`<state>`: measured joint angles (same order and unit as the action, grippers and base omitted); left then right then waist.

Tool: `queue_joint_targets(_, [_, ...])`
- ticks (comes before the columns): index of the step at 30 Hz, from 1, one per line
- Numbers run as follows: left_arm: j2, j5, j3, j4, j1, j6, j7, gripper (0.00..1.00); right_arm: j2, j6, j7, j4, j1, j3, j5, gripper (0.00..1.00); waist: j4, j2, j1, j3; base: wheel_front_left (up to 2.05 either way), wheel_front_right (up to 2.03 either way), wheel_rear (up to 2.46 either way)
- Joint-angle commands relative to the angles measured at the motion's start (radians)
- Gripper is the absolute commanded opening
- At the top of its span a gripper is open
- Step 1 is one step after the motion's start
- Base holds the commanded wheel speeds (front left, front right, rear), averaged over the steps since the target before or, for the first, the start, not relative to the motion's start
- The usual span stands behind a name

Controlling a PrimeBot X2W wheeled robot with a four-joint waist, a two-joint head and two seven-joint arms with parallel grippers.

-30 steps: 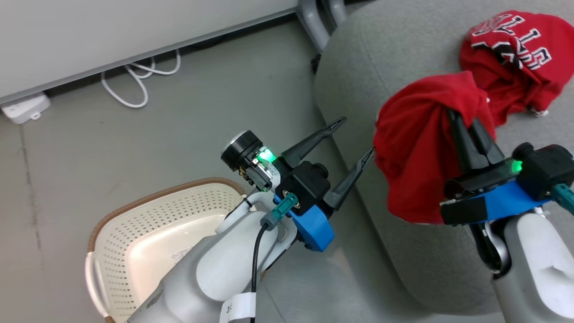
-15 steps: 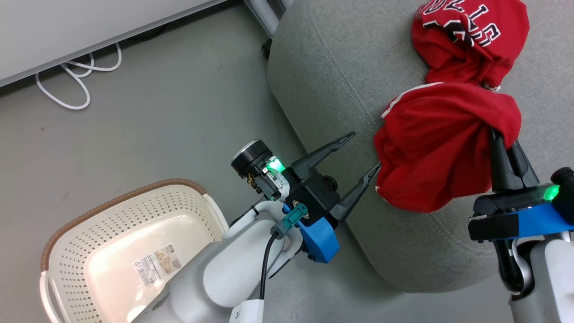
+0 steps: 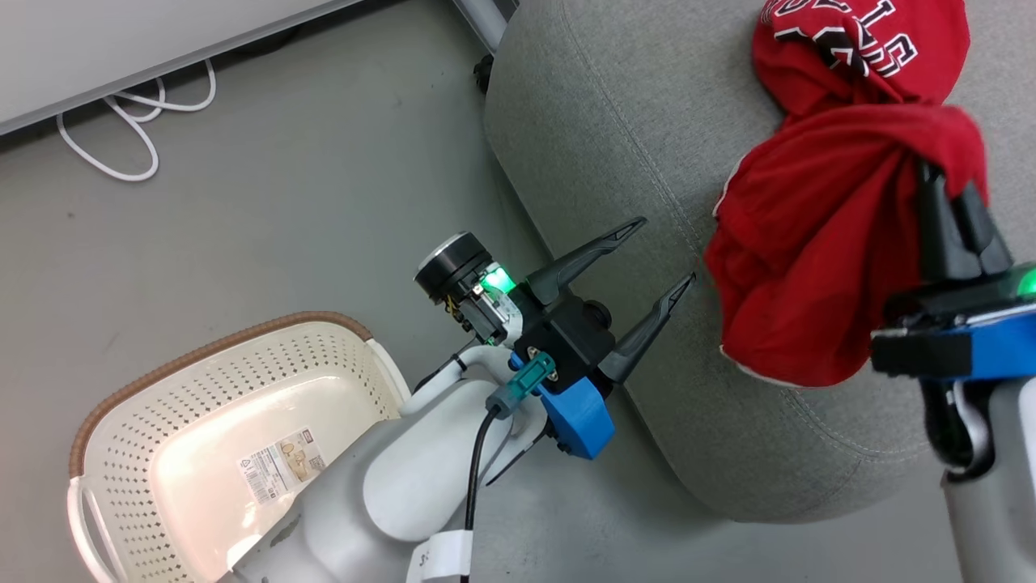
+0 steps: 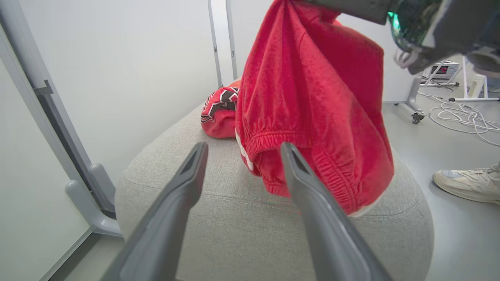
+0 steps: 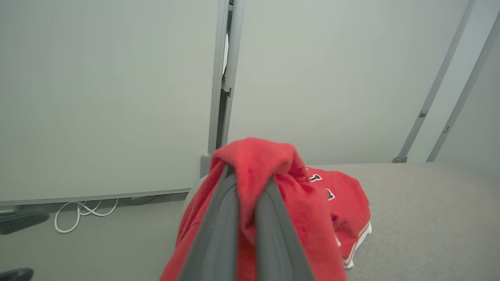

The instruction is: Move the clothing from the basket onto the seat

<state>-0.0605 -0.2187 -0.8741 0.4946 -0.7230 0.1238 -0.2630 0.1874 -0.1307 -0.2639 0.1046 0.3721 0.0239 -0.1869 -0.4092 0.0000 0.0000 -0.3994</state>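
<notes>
Garment (image 3: 801,267) hangs vertically from the right hand (image 3: 947,180), waistband lowest

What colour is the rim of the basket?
Brown, braided: the basket rim, clearest in head view.

Your grey floor (image 3: 243,243) carries the cream basket (image 3: 210,351), standing upright near the big light-grey seat (image 3: 615,146), which rests on the floor too. A white cable (image 3: 154,162) lies looped by the wall panel, and a person's shoe (image 4: 465,183) stands on the seat's far side. On the seat's top you have a crumpled red jersey (image 3: 809,73) with black lettering.
</notes>
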Motion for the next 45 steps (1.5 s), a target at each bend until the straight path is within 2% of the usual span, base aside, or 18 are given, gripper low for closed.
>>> queue_joint_targets(1, [-0.010, 0.007, 0.009, -0.003, -0.020, -0.005, -0.003, 1.00, 0.013, 0.000, -0.001, -0.015, 0.040, 0.008, -0.007, 0.00, 0.005, 0.0000, 0.0000, -0.016, 0.00, 0.00, 0.00])
queue_joint_targets(8, [-0.023, 0.028, 0.016, -0.009, -0.078, -0.015, -0.002, 1.00, 0.085, 0.000, -0.001, -0.077, 0.246, 0.089, 0.004, 0.00, 0.027, 0.0000, 0.0000, -0.107, 0.00, 0.00, 0.00])
queue_joint_targets(14, [-0.024, 0.052, 0.009, -0.022, -0.155, -0.018, 0.012, 1.00, 0.185, 0.000, -0.001, -0.068, 0.427, 0.255, -0.010, 0.00, 0.068, 0.0000, 0.0000, -0.233, 0.00, 0.00, 0.00])
queue_joint_targets(19, [-0.037, 0.076, 0.006, -0.042, -0.215, -0.020, 0.031, 1.00, 0.293, 0.000, -0.001, 0.019, 0.539, 0.373, -0.026, 0.00, 0.092, 0.0000, 0.0000, -0.338, 0.00, 0.00, 0.00])
queue_joint_targets(23, [-0.052, 0.092, 0.002, -0.062, -0.255, -0.019, 0.045, 1.00, 0.373, 0.000, -0.001, 0.133, 0.571, 0.399, -0.005, 0.00, 0.106, 0.0000, 0.0000, -0.414, 0.00, 0.00, 0.00])
queue_joint_targets(26, [-0.061, 0.099, 0.000, -0.075, -0.275, -0.020, 0.054, 1.00, 0.397, 0.000, -0.001, 0.207, 0.571, 0.407, 0.009, 0.00, 0.108, 0.0000, 0.0000, -0.456, 0.00, 0.00, 0.00])
queue_joint_targets(29, [-0.073, 0.105, -0.004, -0.086, -0.286, -0.022, 0.059, 1.00, 0.389, 0.000, -0.001, 0.274, 0.558, 0.417, 0.019, 0.00, 0.108, 0.0000, 0.0000, -0.483, 0.00, 0.00, 0.00])
queue_joint_targets(36, [-0.083, 0.105, -0.015, -0.102, -0.294, -0.028, 0.067, 1.00, 0.310, 0.000, -0.001, 0.439, 0.523, 0.407, 0.038, 0.00, 0.111, 0.0000, 0.0000, -0.516, 0.00, 0.00, 0.00])
queue_joint_targets(43, [-0.087, 0.096, -0.018, -0.105, -0.300, -0.033, 0.067, 1.00, 0.275, 0.000, -0.001, 0.489, 0.535, 0.403, 0.039, 0.00, 0.115, 0.0000, 0.0000, -0.513, 0.00, 0.00, 0.00])
queue_joint_targets(44, [-0.086, 0.096, -0.019, -0.103, -0.298, -0.035, 0.063, 1.00, 0.274, 0.000, -0.001, 0.484, 0.531, 0.410, 0.036, 0.41, 0.115, 0.0000, 0.0000, -0.508, 0.00, 0.00, 0.00])
queue_joint_targets(45, [-0.086, 0.094, -0.020, -0.102, -0.296, -0.037, 0.060, 1.00, 0.272, 0.000, -0.001, 0.475, 0.523, 0.415, 0.033, 0.90, 0.116, 0.0000, 0.0000, -0.501, 0.00, 0.00, 0.00])
